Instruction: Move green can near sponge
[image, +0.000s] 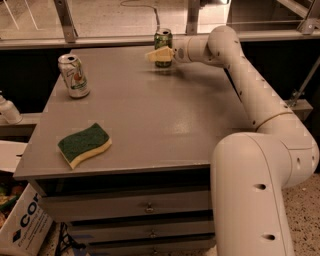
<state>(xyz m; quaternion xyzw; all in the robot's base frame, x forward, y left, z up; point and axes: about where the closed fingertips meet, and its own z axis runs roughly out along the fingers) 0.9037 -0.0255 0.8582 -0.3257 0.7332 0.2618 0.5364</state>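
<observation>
The green can (163, 38) stands upright at the far edge of the grey table (165, 115), a little right of the middle. My gripper (157, 55) reaches in from the right at the can's lower half and overlaps its front, so contact is unclear. The sponge (84, 144), dark green on top over yellow foam, lies flat near the front left corner, far from the can and the gripper.
A white can with green-orange print (73, 75) stands at the left of the table. My arm spans the table's right side. A white bottle (7, 111) and a cardboard box (20, 225) sit off the left edge. Drawers (147, 206) are below.
</observation>
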